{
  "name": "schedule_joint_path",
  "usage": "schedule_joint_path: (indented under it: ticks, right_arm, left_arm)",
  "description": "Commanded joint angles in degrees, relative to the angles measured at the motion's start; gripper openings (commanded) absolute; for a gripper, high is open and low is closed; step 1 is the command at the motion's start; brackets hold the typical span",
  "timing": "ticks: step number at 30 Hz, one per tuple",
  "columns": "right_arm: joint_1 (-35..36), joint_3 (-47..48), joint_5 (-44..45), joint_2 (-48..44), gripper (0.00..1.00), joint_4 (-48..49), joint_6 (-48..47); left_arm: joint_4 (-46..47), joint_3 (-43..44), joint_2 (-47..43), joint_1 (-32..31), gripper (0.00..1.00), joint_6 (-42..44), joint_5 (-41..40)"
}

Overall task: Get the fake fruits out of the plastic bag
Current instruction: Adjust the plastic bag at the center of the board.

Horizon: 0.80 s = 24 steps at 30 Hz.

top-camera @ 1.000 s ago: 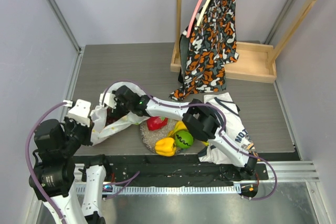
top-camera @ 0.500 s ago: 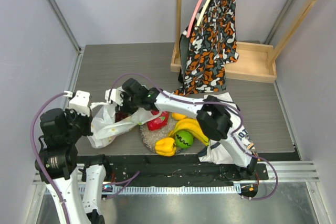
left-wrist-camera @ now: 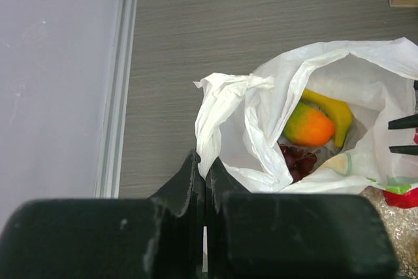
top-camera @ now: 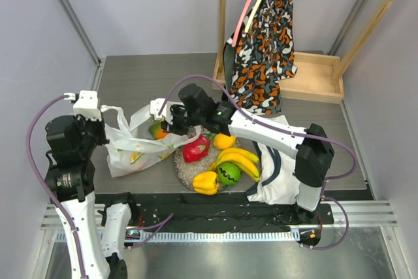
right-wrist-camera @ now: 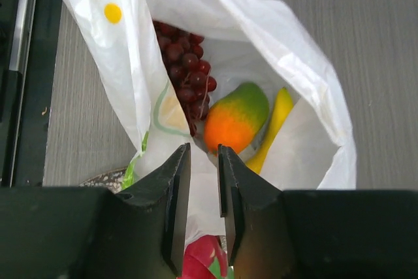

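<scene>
Your left gripper (left-wrist-camera: 204,169) has pulled back, pinched tight on a handle of the bag (top-camera: 130,155), so the mouth now gapes. The mango (right-wrist-camera: 236,117), grapes (right-wrist-camera: 186,63) and a banana (right-wrist-camera: 277,122) are still inside. Your right gripper (right-wrist-camera: 203,161), slightly parted and empty, has backed out to the mouth, so I'd reach for the mango next.

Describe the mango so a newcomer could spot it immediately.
Start at the white plastic bag, lying open at the left of the table. Inside, the mango sits between dark grapes and a yellow banana; it alone fades from green to orange.
</scene>
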Motion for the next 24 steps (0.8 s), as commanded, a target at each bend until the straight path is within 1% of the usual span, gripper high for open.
schedule_joint_path:
  ticks: [1, 2, 4, 5, 6, 8, 9, 11, 13, 14, 16, 17, 18, 20, 21, 24]
  right_arm:
    - [-0.4, -1.1, -1.8, 1.4, 0.30, 4.2, 3.5]
    - [-0.2, -0.2, -0.8, 4.1, 0.30, 7.0, 4.4]
    - [0.1, 2.1, 1.5, 8.3, 0.31, 9.0, 7.5]
    - [0.3, 3.8, 2.8, 12.6, 0.31, 9.1, 8.7]
    - [0.4, 6.3, 3.3, 14.1, 0.31, 9.1, 9.6]
    - [1.5, 6.4, 3.4, 16.3, 0.30, 8.5, 8.3]
    - [1.9, 5.5, 2.8, 16.1, 0.31, 7.8, 6.0]
    - [3.4, 1.5, 1.1, 14.4, 0.30, 4.4, 4.5]
    - [4.0, -3.8, 0.2, 12.0, 0.30, 2.1, 4.2]
    - [4.1, -5.4, -0.3, 9.4, 0.32, 1.9, 4.4]
    - [4.0, -7.7, 0.7, 7.4, 0.36, 2.2, 3.4]
    - [4.0, -7.8, 2.2, 6.7, 0.41, 2.6, 2.7]
    - [4.0, -7.7, 3.3, 6.0, 0.50, 3.3, 2.0]
    - [4.0, -7.4, 5.2, 5.9, 0.57, 6.4, -0.6]
    - [4.0, -7.2, 7.2, 6.7, 0.64, 7.6, -1.2]
    - [3.7, -4.2, 10.1, 9.3, 0.67, 11.0, -2.4]
  left_arm:
    - [1.9, 2.8, -0.4, -0.2, 0.00, 0.5, 3.3]
    - [0.8, 2.8, -1.0, -0.2, 0.00, 0.5, 3.7]
    - [-2.4, 2.6, -1.8, -0.2, 0.00, 1.2, 4.4]
    - [-3.3, 2.5, -2.3, -0.2, 0.00, 1.5, 4.5]
    - [-4.7, 2.1, -3.4, -0.2, 0.00, 1.9, 4.9]
    - [-6.3, 1.4, -4.6, -0.2, 0.00, 2.3, 5.6]
    - [-6.8, 1.3, -4.8, -0.1, 0.00, 2.5, 5.8]
    - [-7.7, 0.6, -5.3, -0.2, 0.00, 2.7, 6.1]
    - [-8.0, 0.1, -5.6, -0.2, 0.00, 3.4, 6.5]
    - [-8.0, -0.1, -5.6, -0.1, 0.00, 3.5, 6.4]
    - [-8.0, -0.6, -5.7, -0.2, 0.00, 3.9, 6.6]
    - [-8.0, -0.9, -5.8, -0.2, 0.00, 4.0, 6.7]
    - [-7.9, -1.3, -5.9, -0.2, 0.00, 4.1, 7.0]
    - [-7.9, -1.8, -6.1, -0.2, 0.00, 4.1, 7.4]
    - [-8.0, -2.0, -6.1, -0.2, 0.00, 4.2, 7.5]
    - [-9.0, -2.0, -6.1, -0.2, 0.00, 5.5, 8.8]
